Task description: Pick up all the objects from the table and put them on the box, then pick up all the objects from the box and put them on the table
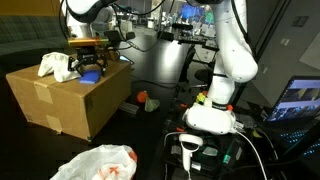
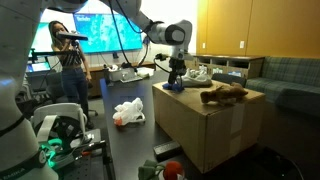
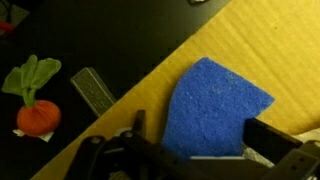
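The blue square pad (image 3: 215, 105) lies flat on the brown cardboard box (image 3: 262, 40) near its edge. My gripper (image 3: 205, 140) hangs just above the pad, open, its fingers (image 3: 275, 140) standing wide on either side of it and holding nothing. In both exterior views the gripper (image 1: 88, 50) (image 2: 176, 75) is over the box (image 1: 60, 95) (image 2: 215, 130). A cream-white cloth (image 1: 55, 65) and a brown lump (image 2: 222, 95) also rest on the box. On the black table (image 3: 100, 30) lie a dark flat bar (image 3: 93, 88), a small orange-red item with green leaves (image 3: 37, 115) and a white plastic bag (image 1: 100, 163).
A white VR controller (image 1: 190, 150) stands by the robot base (image 1: 210, 115). A person (image 2: 70, 60) stands at the far end before a large screen. A grey-green couch (image 2: 285, 75) is behind the box.
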